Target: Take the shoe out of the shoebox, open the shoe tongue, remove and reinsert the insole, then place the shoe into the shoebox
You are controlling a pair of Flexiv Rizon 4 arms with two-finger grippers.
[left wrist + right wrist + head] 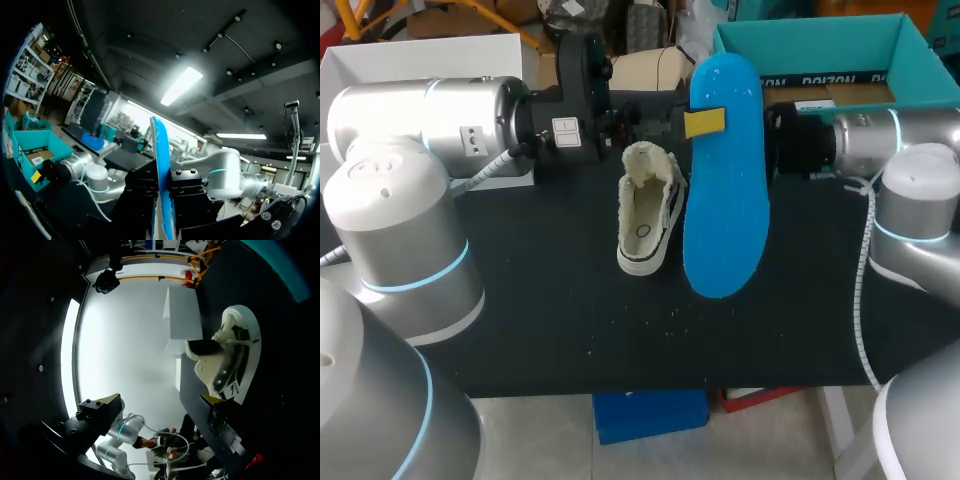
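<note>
Head view first: the blue insole [725,200] is held up off the table [540,300], clamped near its far end by the left gripper [705,122], with one yellow tip pressed flat on its face. Its long axis runs from the far side towards the robot, and what seems the broader end is nearest. Just beside it the shoe [648,215] stands on its sole, roughly parallel, heel towards the robot and mouth open upward. The teal shoebox [800,45] sits at the far right corner. Reinsertion looks to be the step. The near end would best be tipped down and fed into the mouth, then slid toewards, while the shoe is steadied.

Left wrist view: the insole is seen edge-on, pinched from both sides between the black fingers.

Right wrist view: the right gripper [160,400] is spread wide and nothing is held. The shoe lies just ahead of one finger.
</note>
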